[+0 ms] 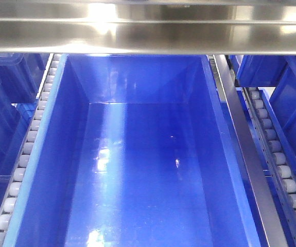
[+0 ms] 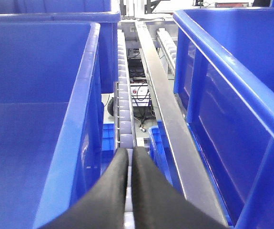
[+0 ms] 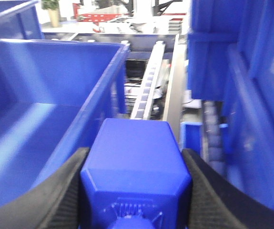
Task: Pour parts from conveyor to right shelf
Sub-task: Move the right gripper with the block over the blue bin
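Left gripper point(image 2: 130, 155) is seen clenched, nothing between its jaws, above the roller rail point(image 2: 124, 102) between two bins. Block point(image 3: 136, 167) is clamped in right gripper point(image 3: 136, 191), just beside a bin's point(image 3: 46, 114) right rim on the shelf point(image 1: 148, 38).

A bin point(image 1: 137, 170) fills the frame's centre, between roller rails point(image 1: 27, 149) at left and right. More bins point(image 1: 6, 77) sit at both edges, under a beam point(image 1: 148, 31) across the top.
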Available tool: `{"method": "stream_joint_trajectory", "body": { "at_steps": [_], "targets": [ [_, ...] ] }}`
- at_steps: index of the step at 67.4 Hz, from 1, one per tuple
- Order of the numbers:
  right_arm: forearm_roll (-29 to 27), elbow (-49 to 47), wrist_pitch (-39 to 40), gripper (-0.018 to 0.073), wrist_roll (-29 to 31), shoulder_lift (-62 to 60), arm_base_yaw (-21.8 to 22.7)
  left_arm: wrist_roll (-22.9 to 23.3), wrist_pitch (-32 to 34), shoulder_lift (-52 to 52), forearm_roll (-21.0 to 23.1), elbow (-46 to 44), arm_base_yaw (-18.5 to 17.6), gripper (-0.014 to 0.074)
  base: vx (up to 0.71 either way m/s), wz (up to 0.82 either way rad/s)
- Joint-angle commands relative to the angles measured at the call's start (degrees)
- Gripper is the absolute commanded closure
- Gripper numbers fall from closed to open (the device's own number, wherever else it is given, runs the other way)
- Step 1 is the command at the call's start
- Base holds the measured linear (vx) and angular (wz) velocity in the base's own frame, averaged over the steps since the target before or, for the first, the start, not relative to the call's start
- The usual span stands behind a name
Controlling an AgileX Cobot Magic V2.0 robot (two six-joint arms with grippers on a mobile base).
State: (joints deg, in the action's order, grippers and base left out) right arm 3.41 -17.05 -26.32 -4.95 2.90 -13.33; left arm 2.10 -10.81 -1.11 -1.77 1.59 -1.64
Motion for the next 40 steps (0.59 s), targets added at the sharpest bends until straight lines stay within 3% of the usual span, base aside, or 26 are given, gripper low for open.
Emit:
{"method": "stream_joint_trajectory", "body": {
  "at_steps": [1,9,24,40],
  "targets": [
    [-0.76,-1.67,5.10,0.0566,1.57,2.89,0.28,0.42,4.02,-0.25,0.05,-1.08,-0.29,0.0603,0.00,0.00],
    [-5.13,-4.26,4.79,0.0564,7.52,7.21,-0.20,0.42,4.02,-0.25,0.05,-1.08,-0.29,0.0603,0.00,0.00],
    [-15.43,-11.94,4.66,0.0562,22.36,20.42,-8.53,0.42,4.02,-0.25,0.05,-1.08,-0.29,0.0603,0.00,0.00],
    [-19.30,-21.57,5.25,0.0561,27.56,40.44,-18.02,0.42,4.02,-0.25,0.05,-1.08,-0.29,0.0603,0.00,0.00]
  ]
}}
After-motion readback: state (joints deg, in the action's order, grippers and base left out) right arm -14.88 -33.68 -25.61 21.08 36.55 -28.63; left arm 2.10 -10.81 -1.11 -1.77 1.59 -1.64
